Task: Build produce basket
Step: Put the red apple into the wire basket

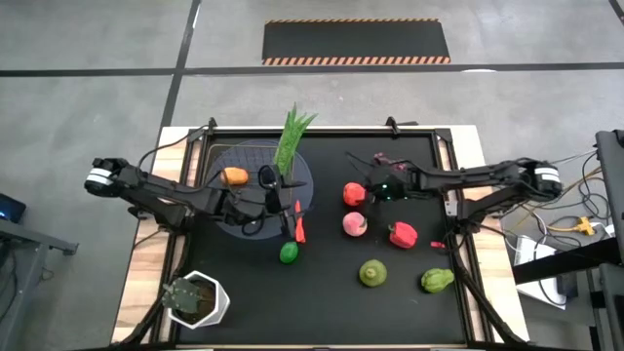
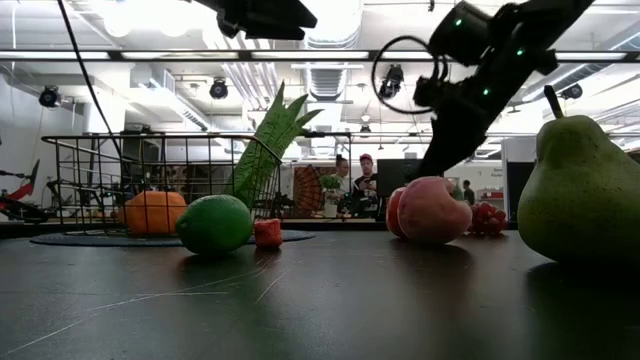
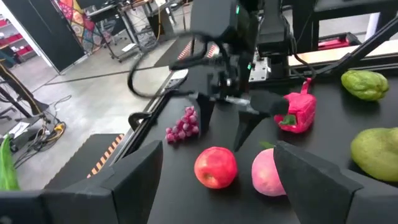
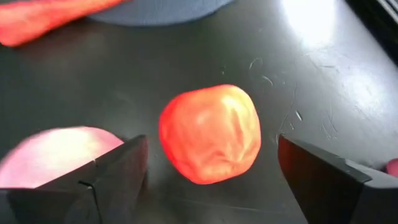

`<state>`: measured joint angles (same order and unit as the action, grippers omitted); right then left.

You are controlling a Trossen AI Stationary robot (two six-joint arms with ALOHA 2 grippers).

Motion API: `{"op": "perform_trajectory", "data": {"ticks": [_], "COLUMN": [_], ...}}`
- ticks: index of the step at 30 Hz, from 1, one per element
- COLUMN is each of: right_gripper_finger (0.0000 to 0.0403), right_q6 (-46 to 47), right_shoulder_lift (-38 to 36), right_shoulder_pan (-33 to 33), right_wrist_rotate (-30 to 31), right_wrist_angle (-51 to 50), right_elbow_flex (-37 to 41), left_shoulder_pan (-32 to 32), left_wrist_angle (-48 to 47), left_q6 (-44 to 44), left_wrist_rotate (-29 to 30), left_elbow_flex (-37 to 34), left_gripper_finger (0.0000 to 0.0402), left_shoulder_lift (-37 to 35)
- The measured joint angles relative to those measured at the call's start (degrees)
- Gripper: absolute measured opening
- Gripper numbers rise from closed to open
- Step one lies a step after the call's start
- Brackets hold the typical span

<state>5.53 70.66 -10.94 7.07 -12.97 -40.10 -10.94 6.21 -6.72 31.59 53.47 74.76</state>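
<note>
The right gripper [image 4: 211, 180] hangs spread wide just above the red apple [image 4: 210, 134] (beside the pink peach [image 4: 56, 155]); smooth, rigid, probably light: grip across its widest middle.

Matt black top on the desk [image 1: 331, 302], faintly scratched and dully reflective under the right pincer [image 4: 211, 163], with pale bare wood along its edges. Thin dark metal wire for the basket [image 2: 150, 170], beside the left pincer [image 3: 217, 163]. Smooth, slightly glossy plastic-looking skin on the red apple [image 4: 210, 134] between the right pincer's fingers [image 4: 329, 180], themselves matt black, hard and angular. Softer matt pink on the peach [image 2: 432, 210] just beside it. Satin green sheen on the lime [image 2: 214, 224] and the pear [image 2: 585, 190].
</note>
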Motion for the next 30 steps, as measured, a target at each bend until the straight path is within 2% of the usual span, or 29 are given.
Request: {"op": "perform_trajectory", "data": {"ticks": [3,7,14,17,21,24,30], "right_gripper_finger": [0.0355,0.0356,0.0347,0.0334,0.0297,0.0269,0.0267], "right_q6": [-1.66,-2.16,-3.48,-3.73,-3.66,-3.81,-4.12], "right_shoulder_lift": [2.77,5.62,11.07,12.46,12.74,12.34,11.92], "right_shoulder_pan": [-0.82,-2.00,-3.39,-3.64,-3.74,-3.78,-3.74], "right_wrist_rotate": [-0.21,-4.31,-4.45,-4.48,-4.69,-7.43,-8.78], "right_wrist_angle": [-0.02,0.02,2.89,5.00,4.94,4.95,5.60], "right_elbow_flex": [-1.09,-2.36,-3.55,-3.83,-4.39,-4.41,-4.41], "left_shoulder_pan": [0.00,0.02,0.02,0.02,0.04,0.04,0.04], "left_wrist_angle": [0.01,0.39,0.79,0.88,0.87,0.86,0.91], "left_q6": [-0.01,-0.02,-0.02,-0.01,0.15,0.18,0.24], "left_wrist_rotate": [0.04,0.17,0.17,0.17,0.17,0.17,0.17], "left_elbow_flex": [0.00,-0.02,-0.04,-0.04,-0.09,-0.11,-0.26], "left_gripper_finger": [0.0287,0.0287,0.0287,0.0287,0.0287,0.0287,0.0287], "left_shoulder_lift": [-0.02,-0.13,-0.04,-0.04,-0.03,-0.02,0.00]}}
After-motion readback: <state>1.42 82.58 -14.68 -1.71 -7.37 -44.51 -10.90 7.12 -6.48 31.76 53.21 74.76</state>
